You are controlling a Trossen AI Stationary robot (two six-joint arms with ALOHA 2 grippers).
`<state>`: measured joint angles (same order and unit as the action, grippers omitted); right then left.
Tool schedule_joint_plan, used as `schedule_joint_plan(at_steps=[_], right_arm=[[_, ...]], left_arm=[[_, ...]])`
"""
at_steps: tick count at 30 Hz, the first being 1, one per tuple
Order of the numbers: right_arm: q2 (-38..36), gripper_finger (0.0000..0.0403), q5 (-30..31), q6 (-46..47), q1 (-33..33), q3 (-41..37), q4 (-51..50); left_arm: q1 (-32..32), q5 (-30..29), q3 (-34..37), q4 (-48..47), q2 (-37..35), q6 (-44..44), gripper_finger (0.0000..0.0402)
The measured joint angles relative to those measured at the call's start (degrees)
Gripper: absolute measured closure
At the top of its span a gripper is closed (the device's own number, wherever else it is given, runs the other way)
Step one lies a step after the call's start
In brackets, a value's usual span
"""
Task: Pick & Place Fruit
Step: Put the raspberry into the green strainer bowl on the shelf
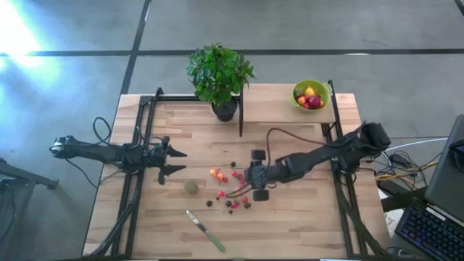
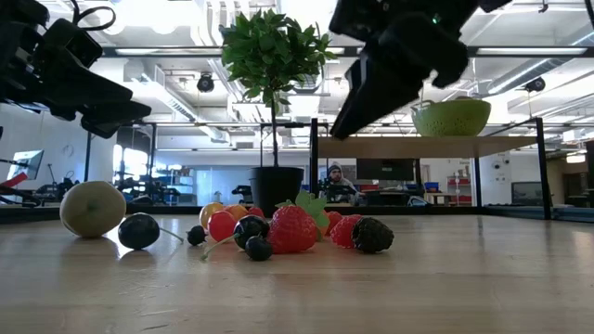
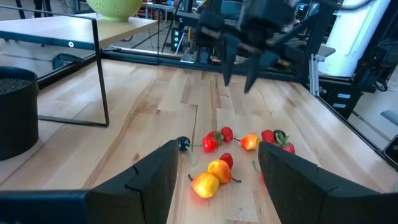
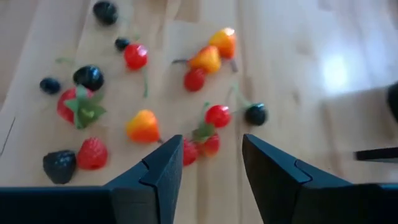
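Note:
Several tiny toy fruits [image 1: 230,190], red, orange and dark, lie scattered on the wooden table's middle. A dull-green kiwi-like ball [image 1: 191,186] rests to their left. In the low view the ball [image 2: 93,208] and a strawberry [image 2: 292,229] sit on the tabletop. My right gripper [image 1: 250,175] hangs open above the cluster's right part, slanting down. In its wrist view the gripper [image 4: 211,168] has small red fruits [image 4: 208,144] below the gap between its fingers, untouched. My left gripper [image 1: 178,162] waits open at the table's left, pointing at the fruits [image 3: 211,177].
A lime-green bowl [image 1: 324,93] with a yellow lemon [image 1: 310,91] and red fruit stands on a raised shelf at the back right. A potted plant [image 1: 220,76] stands at the back middle. A green-handled knife [image 1: 205,230] lies near the front edge.

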<state>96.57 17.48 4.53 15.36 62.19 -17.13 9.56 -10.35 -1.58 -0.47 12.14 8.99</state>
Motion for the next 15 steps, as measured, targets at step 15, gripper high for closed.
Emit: schedule_joint_plan(at_steps=[15], right_arm=[[8.45, 0.0194, 0.01, 3.04, 0.50, 0.25, 4.17]], left_arm=[[0.02, 0.01, -0.01, 0.00, 0.00, 0.00, 0.0172]])
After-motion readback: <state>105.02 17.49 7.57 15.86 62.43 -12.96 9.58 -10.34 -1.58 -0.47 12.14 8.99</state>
